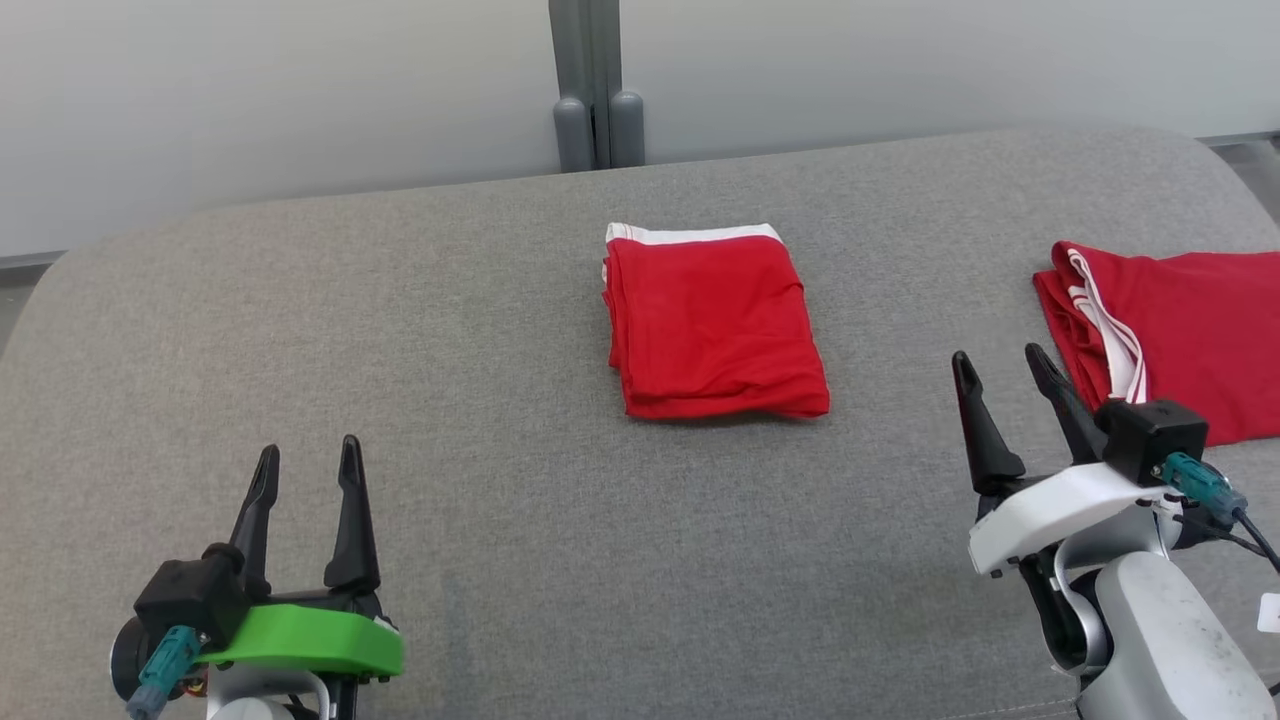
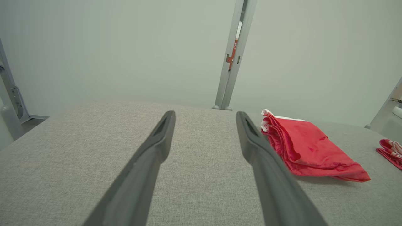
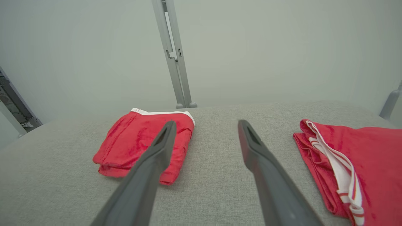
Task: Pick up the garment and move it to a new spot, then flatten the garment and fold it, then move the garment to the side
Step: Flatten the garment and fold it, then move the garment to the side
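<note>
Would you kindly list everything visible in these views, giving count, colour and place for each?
Folded red fabric garment with a white band: one, red and white, centre of the table.
Loose red fabric garment with white striped trim: one, red and white, at the table's right edge, near the right gripper.
Padded table covered in grey woven cloth: one, grey, beneath both garments.
Upright grey metal post: one, grey, behind the table's far edge.
Pale wall panels: two, off-white, either side of the post.
Left gripper: one, dark fingers on a green mount, lower left, open, holding nothing.
Right gripper: one, dark fingers on a white mount, lower right, open, holding nothing.
</note>
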Tool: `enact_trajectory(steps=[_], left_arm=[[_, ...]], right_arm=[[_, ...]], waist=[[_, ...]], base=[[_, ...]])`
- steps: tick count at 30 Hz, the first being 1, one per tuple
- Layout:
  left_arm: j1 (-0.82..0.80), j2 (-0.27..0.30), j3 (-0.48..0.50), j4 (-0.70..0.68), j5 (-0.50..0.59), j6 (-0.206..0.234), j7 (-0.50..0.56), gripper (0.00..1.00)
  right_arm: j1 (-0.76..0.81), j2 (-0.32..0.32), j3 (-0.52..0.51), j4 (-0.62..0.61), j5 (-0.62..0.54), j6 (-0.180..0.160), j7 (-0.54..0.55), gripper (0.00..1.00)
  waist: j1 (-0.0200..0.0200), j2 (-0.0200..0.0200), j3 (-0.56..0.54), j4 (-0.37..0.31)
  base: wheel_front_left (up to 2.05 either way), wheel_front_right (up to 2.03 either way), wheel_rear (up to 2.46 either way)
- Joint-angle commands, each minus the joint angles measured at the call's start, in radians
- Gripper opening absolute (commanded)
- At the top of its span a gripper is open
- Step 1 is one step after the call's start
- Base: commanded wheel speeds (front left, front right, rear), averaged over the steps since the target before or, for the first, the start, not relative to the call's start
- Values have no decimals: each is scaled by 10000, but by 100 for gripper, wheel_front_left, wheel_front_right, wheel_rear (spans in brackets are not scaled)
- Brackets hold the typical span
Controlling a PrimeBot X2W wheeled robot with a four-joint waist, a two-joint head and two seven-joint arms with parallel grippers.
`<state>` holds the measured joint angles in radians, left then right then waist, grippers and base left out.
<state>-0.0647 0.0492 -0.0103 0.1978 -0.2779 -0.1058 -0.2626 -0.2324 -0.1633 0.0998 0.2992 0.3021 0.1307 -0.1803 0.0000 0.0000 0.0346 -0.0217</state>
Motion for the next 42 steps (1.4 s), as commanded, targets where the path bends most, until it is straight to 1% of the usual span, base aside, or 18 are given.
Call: enact_trajectory(steps=[1, 7, 11, 24, 29, 32, 35, 38, 41, 42], left_arm=[[241, 27, 49, 38, 147, -47, -23, 100], [375, 27, 190, 136, 147, -71, -23, 100], [454, 27, 143, 202, 152, -104, -23, 100], [527, 27, 149, 203, 177, -155, -23, 100], [335, 27, -19, 151, 74, -129, -23, 100], [99, 29, -135, 73, 1, -96, -23, 100], [-125, 27, -312, -74, -21, -102, -25, 100], [-411, 27, -520, -282, -88, -99, -23, 100], [-665, 27, -754, -438, -173, -76, -23, 100], [-734, 27, -791, -486, -207, -50, -23, 100]], right_arm=[[-148, -68, 43, 239, 138, 1, -39, 100], [-502, -209, 170, 1189, 368, 1, -288, 100], [-648, -178, 216, 1546, 450, 1, -455, 100], [-583, 59, 21, 2006, 345, 1, -704, 100], [-759, 47, 82, 2070, 370, 1, -519, 100], [-1143, 72, 159, 1989, 594, 1, -152, 100], [-1662, 55, 76, 2027, 922, 1, 659, 100], [-2498, -35, 21, 2363, 1126, 1, 1972, 100], [-3277, -298, 30, 2866, 852, 1, 3239, 100], [-3575, -253, -113, 3122, 875, 0, 3668, 100]], waist=[[0, 0, -150, -112], [0, 0, -304, -101], [0, 0, -338, -45], [0, 0, -234, -38], [0, 0, -30, 118], [0, 0, 204, 336], [0, 0, 493, 664], [0, 0, 874, 1133], [0, 0, 1266, 1654], [0, 0, 1380, 1837]], base=[[0, 0, 0], [0, 0, 0], [0, 0, 0], [0, 0, 0], [0, 0, 0], [0, 0, 0], [0, 0, 0], [0, 0, 0], [0, 0, 0], [0, 0, 0]])
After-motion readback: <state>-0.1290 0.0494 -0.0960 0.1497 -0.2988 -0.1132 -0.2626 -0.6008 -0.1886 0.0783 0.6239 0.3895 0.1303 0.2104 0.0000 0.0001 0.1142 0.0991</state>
